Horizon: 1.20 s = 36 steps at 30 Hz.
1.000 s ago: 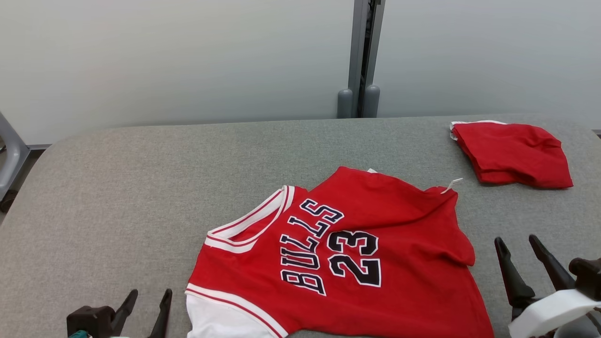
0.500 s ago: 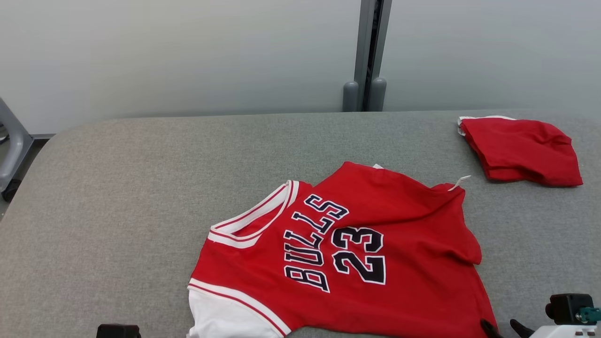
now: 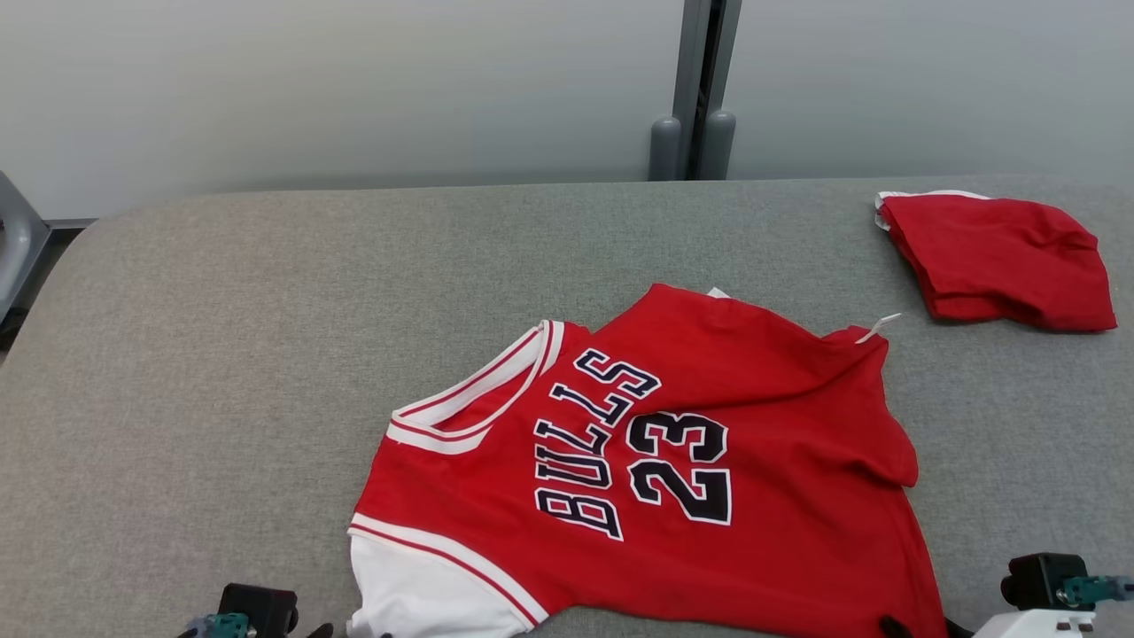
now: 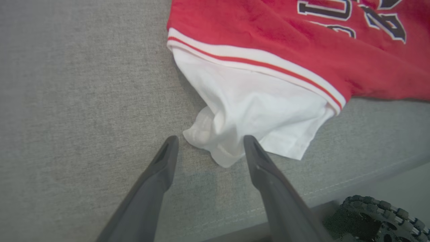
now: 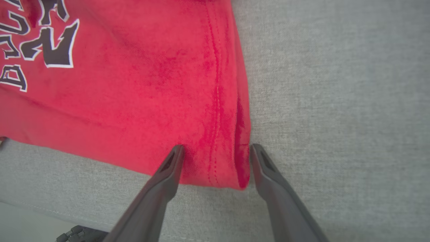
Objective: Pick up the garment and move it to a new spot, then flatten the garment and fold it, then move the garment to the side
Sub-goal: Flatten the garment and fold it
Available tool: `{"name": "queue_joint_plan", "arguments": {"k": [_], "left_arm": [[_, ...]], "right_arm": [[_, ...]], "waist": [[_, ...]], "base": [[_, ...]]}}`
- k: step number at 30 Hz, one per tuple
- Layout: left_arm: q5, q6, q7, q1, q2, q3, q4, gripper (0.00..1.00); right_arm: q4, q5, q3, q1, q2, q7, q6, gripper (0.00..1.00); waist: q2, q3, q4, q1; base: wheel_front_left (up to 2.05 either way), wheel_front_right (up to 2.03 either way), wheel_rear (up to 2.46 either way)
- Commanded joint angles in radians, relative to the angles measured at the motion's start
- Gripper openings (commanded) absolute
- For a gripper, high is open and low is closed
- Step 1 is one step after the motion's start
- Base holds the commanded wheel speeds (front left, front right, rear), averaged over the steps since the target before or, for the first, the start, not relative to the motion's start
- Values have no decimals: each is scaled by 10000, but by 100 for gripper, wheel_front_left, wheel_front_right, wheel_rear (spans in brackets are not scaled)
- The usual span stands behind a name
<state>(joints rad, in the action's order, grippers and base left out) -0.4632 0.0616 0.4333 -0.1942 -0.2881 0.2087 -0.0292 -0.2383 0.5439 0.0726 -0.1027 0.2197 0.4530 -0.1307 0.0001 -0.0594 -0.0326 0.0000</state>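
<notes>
- Head view: a red jersey [image 3: 673, 443] lettered BULLS 23 lies front-up and rumpled on the grey padded table [image 3: 266, 354]. It sits near the table's front edge, with its neckline toward the robot's left and its hem toward the right. A small white tag [image 3: 879, 327] sticks up at its far right corner. A folded red garment [image 3: 1001, 257] rests well apart from it, at the far right of the table.
- Head view, arms: both wrists sit low at the bottom edge of the picture. The left wrist's dark housing is just beside the jersey's white sleeve [image 3: 425, 594]. The right wrist's dark housing and pale forearm are just past the near hem corner [image 3: 912, 602].
- Left wrist view: the left gripper [image 4: 210, 138] slants down toward the table with its fingers spread wide. The crumpled end of the white sleeve lies between the two fingertips. One finger overlaps the cloth and the other stands just beside it, over bare table. The jaws are open and hold nothing. Whether a tip touches the cloth cannot be told.
- Right wrist view: the right gripper [image 5: 216, 147] likewise slants down with its fingers wide apart, straddling the hem corner of the jersey. One tip overlaps the red cloth and the other lies just beside the folded edge, over bare table. The cloth lies slack and unpinched between the open jaws.
</notes>
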Motion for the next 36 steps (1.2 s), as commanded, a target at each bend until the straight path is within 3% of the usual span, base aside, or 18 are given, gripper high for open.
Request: {"name": "queue_joint_plan", "arguments": {"k": [1,13,14,15,16,17,18,19,20,21,36], "left_arm": [[29,107,-86,259,22,49,-165,100],[-229,410,-289,903,3,423,-1325,100],[-248,422,-280,877,0,450,-1360,96],[-296,424,-275,841,-6,469,-1384,78],[-331,429,-275,829,-6,485,-1400,46],[-340,442,-272,826,-9,497,-1392,36],[-340,442,-272,826,-9,497,-1392,36],[-382,454,-266,824,-16,510,-1384,13],[-420,468,-260,827,-21,529,-1368,0],[-450,486,-225,821,-25,553,-1351,0],[-1451,559,-269,284,-108,235,59,0]], "right_arm": [[-15,-16,56,154,-35,74,-4,100],[-235,48,432,439,78,-123,-4,100],[-262,51,461,447,96,-143,-4,100],[-281,57,484,441,107,-169,-4,100],[-286,69,508,424,115,-190,-4,94],[-286,92,534,412,124,-181,-4,67],[-286,92,534,412,124,-181,-4,67],[-275,112,565,408,132,-207,-4,40],[-258,130,601,412,137,-232,-5,24],[-247,139,632,418,145,-279,-5,1],[416,1117,747,353,638,-826,-4,0]], "waist": [[-1,-54,33,0],[-1,-151,167,0],[-1,-137,169,0],[-1,-122,169,0],[-1,-108,166,0],[-1,-100,159,0],[-1,-100,159,0],[-1,-93,152,0],[-1,-84,144,0],[-1,-74,138,0],[-1,304,-11,0]], "base": [[0,0,0],[0,0,0],[0,0,0],[0,0,0],[0,0,0],[0,0,0],[0,0,0],[0,0,0],[0,0,0],[0,0,0],[0,0,0]]}}
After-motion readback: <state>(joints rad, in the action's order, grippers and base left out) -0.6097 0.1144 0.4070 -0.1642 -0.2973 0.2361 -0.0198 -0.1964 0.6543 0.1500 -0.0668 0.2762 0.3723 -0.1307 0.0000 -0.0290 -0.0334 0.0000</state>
